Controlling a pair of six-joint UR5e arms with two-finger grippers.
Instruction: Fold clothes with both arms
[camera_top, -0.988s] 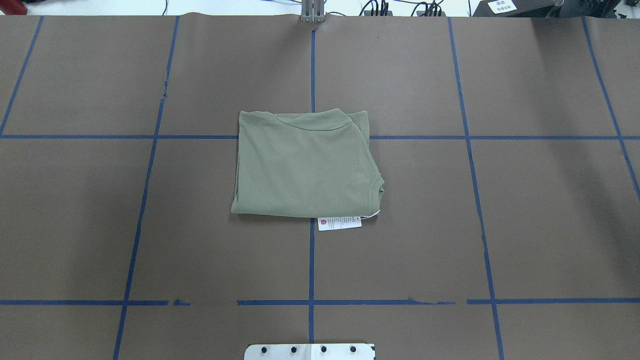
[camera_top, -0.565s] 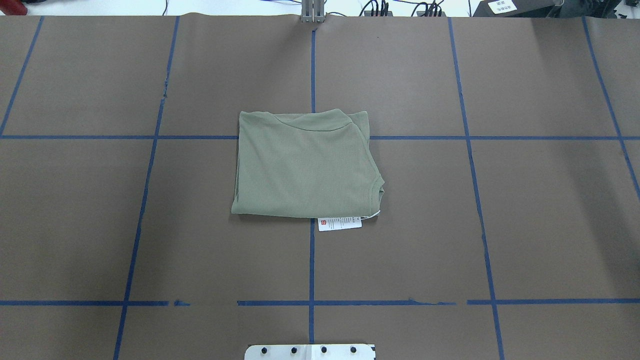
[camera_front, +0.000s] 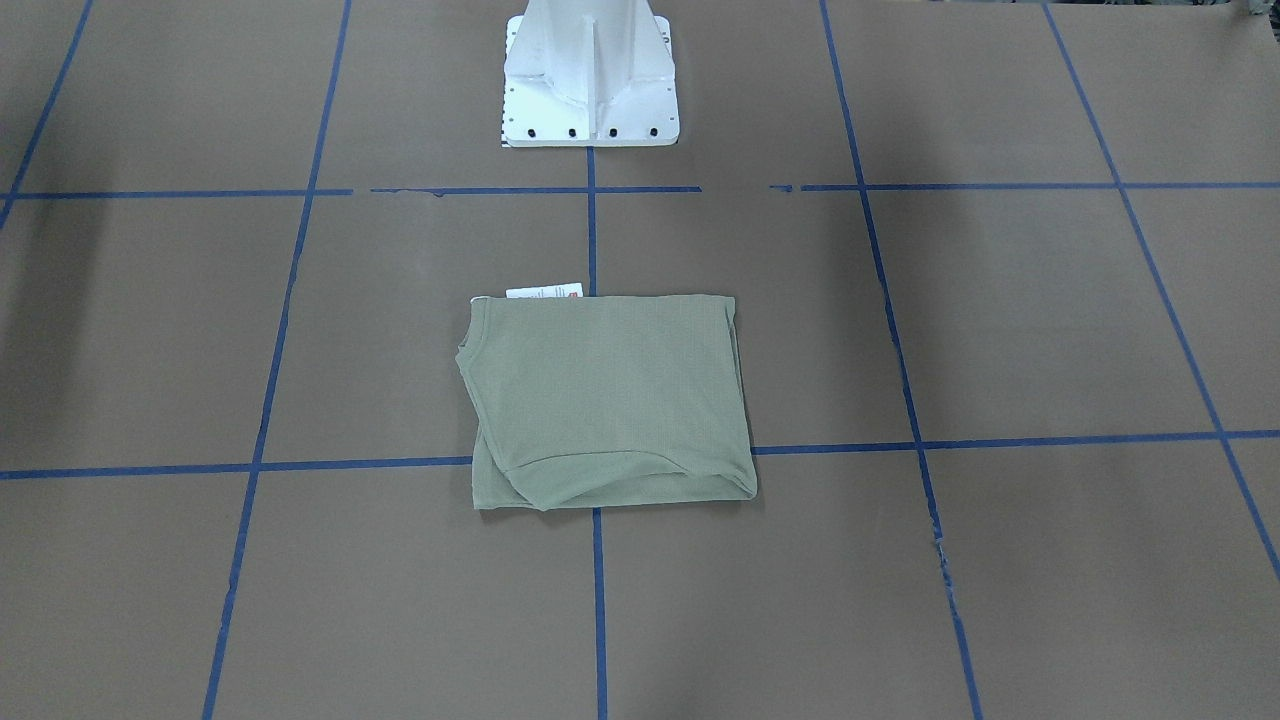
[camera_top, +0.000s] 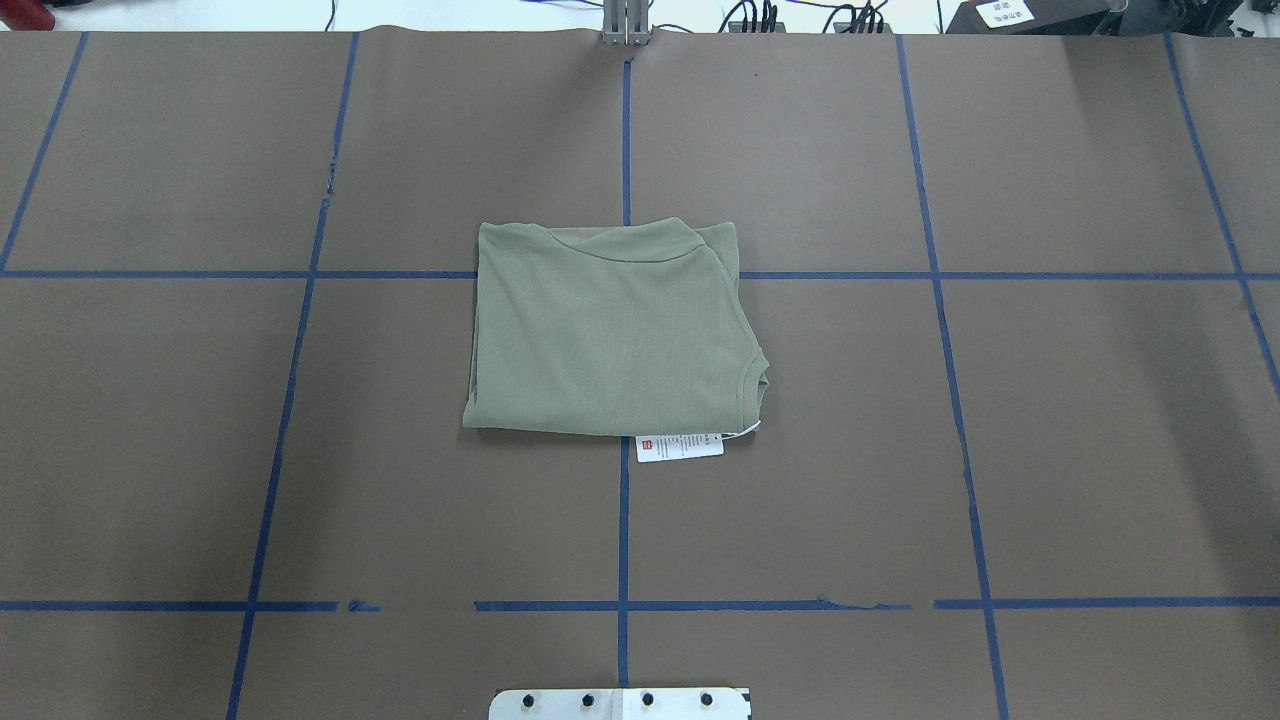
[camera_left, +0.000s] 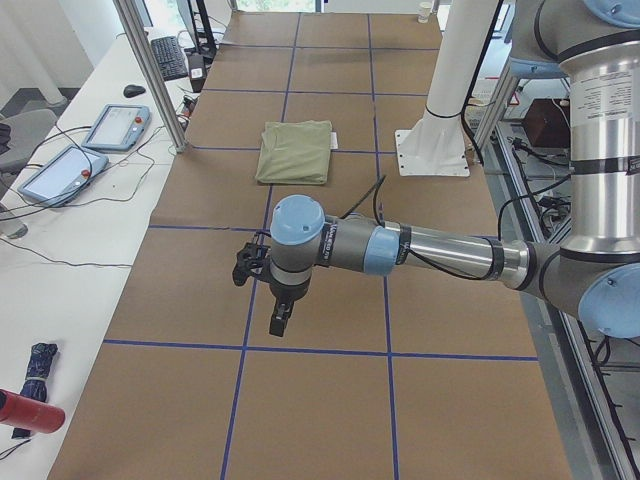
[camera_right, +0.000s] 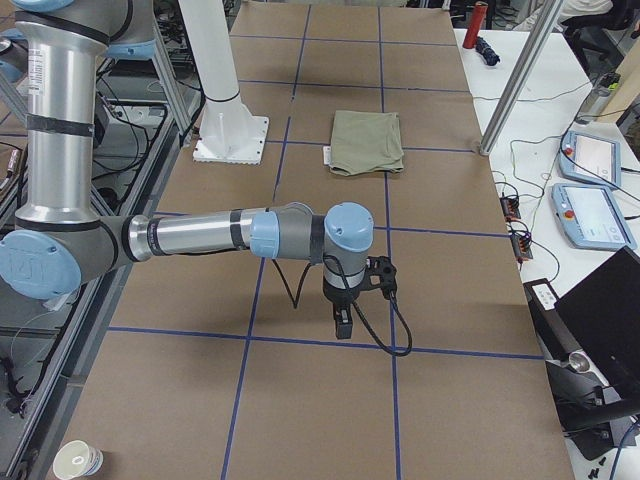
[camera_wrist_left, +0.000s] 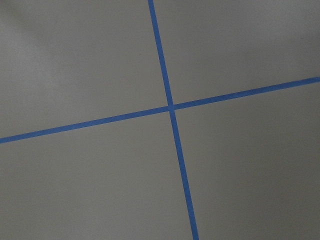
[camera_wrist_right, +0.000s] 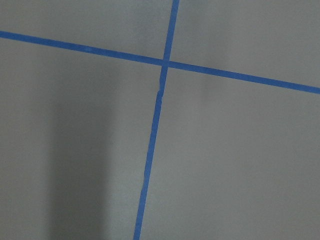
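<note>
The pale sage-green shirt (camera_top: 610, 330) lies folded into a flat rectangle at the middle of the brown table (camera_top: 1050, 450). A white tag (camera_top: 680, 447) sticks out at its edge toward the robot. It also shows in the front view (camera_front: 610, 400) and both side views (camera_left: 295, 152) (camera_right: 367, 142). My left gripper (camera_left: 278, 322) hangs above bare table far to the shirt's left; I cannot tell if it is open. My right gripper (camera_right: 342, 322) hangs far to the shirt's right; I cannot tell its state either. Both wrist views show only table and blue tape.
The white base pedestal (camera_front: 590, 80) stands behind the shirt. Blue tape lines (camera_top: 622, 520) grid the table. Teach pendants (camera_left: 115, 125) (camera_right: 585, 215) lie on side benches past metal posts (camera_left: 150, 70). A paper cup (camera_right: 78, 460) sits on the table.
</note>
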